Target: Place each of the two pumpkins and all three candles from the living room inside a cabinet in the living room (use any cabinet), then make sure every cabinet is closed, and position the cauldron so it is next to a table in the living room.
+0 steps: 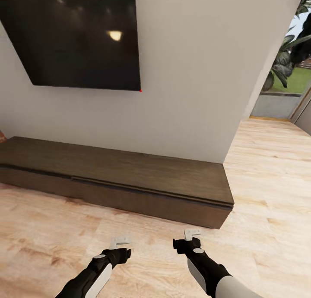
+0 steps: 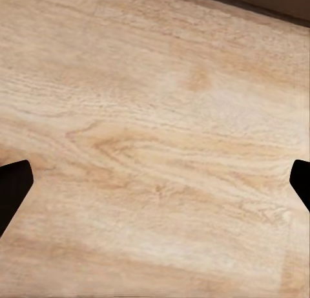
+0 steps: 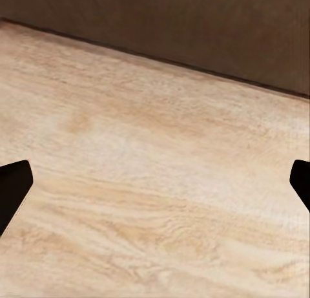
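While the long brown cabinet (image 1: pixel 129 177) sits shut against the wall under a black screen (image 1: pixel 73 35), the left gripper (image 1: pixel 121 243) and right gripper (image 1: pixel 192 234) hang open and empty over the wood floor (image 1: pixel 268 194) before it.

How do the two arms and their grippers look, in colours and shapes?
Both arms are glossy black with light grey-white panels along the forearms and a small pale oval patch near the wrist. The left gripper and the right gripper end in short, black, angular fingers. In the wrist views the fingertips appear as dark wedges. No cables or markings are visible.
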